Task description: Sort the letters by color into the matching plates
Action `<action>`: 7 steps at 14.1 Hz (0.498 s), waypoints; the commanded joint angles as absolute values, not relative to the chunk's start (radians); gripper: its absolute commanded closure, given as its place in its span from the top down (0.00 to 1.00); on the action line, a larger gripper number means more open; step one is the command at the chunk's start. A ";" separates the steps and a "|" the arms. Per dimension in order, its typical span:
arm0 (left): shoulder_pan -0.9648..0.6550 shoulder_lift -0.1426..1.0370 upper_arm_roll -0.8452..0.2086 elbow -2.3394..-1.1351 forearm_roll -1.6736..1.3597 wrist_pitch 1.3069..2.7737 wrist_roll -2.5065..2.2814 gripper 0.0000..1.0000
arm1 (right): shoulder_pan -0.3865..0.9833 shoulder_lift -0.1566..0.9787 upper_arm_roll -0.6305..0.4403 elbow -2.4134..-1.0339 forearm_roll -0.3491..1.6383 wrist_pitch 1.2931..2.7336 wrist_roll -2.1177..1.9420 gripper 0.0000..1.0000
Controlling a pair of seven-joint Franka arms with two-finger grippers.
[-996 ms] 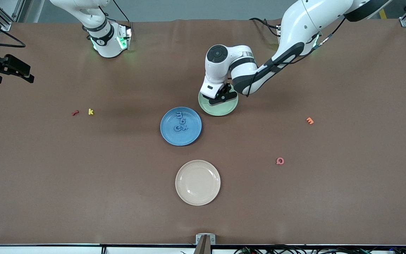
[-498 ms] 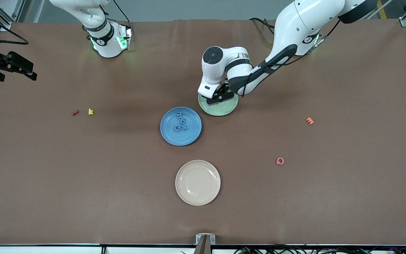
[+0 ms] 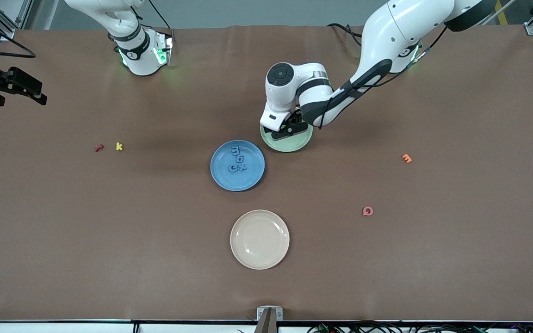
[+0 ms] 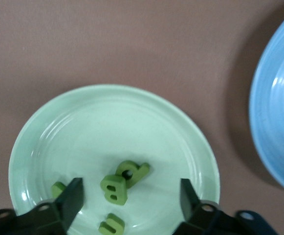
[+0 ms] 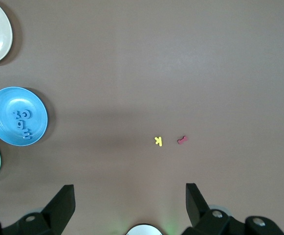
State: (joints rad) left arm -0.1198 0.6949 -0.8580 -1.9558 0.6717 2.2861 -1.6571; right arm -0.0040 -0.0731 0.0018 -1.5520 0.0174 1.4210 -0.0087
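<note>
My left gripper hangs low over the pale green plate, open, with nothing between its fingers. Several green letters lie in this plate between and beside the fingers; one is partly hidden by a finger. The blue plate lies beside it, nearer the front camera, with several blue letters in it. My right gripper waits open, high over the right arm's end of the table. From there the blue plate and its letters show.
A cream plate lies nearest the front camera. A red letter and a yellow k lie toward the right arm's end. An orange letter and a pink letter lie toward the left arm's end.
My left gripper has gone from shut to open over the green plate, after shifting slightly over it. The right arm has barely moved.
</note>
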 commanded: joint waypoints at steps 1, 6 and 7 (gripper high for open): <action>-0.098 0.657 -0.859 -1.928 0.661 2.267 -1.652 0.99 | 0.006 -0.144 -0.011 -1.640 0.021 1.472 -0.020 1.00; 0.087 0.562 -0.957 -1.962 0.631 2.269 -1.571 0.99 | 0.000 -0.140 -0.011 -1.621 0.018 1.462 -0.018 1.00; 0.112 0.525 -0.962 -1.971 0.599 2.270 -1.533 0.99 | 0.000 -0.137 -0.011 -1.612 0.018 1.457 -0.018 1.00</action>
State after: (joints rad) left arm 0.0686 0.6225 -0.9456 -1.9190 0.6547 2.2767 -1.5847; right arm -0.0040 -0.1157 -0.0029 -1.6034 0.0174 1.4540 -0.0088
